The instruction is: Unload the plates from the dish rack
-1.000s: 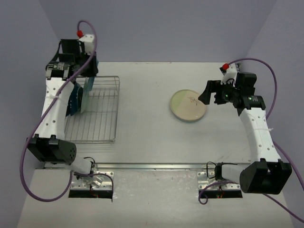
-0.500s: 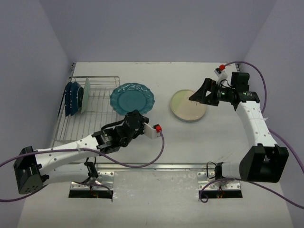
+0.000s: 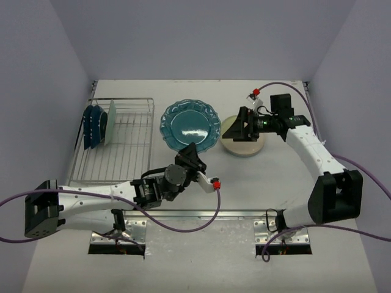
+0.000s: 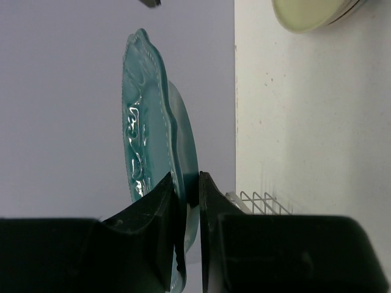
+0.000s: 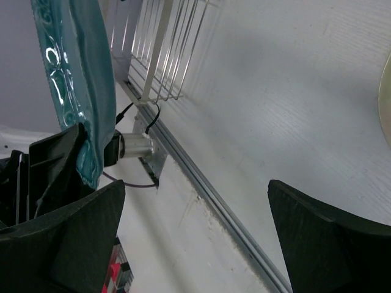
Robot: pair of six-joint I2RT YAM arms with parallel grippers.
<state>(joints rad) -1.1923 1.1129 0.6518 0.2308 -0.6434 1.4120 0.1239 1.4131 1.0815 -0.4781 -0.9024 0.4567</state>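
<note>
teal plate (image 4: 146,140) rim: hidden by left gripper (image 4: 186,183) | cream plate (image 4: 308,12): cut off

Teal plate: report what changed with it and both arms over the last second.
The left hand, shut on the rim of the teal plate, carried it right, toward the cream plate. The right hand, open, swung left and now hovers over the cream plate. Unchanged: the cream plate on the table, and the dark blue plates and pale blue plate in the rack.
</note>
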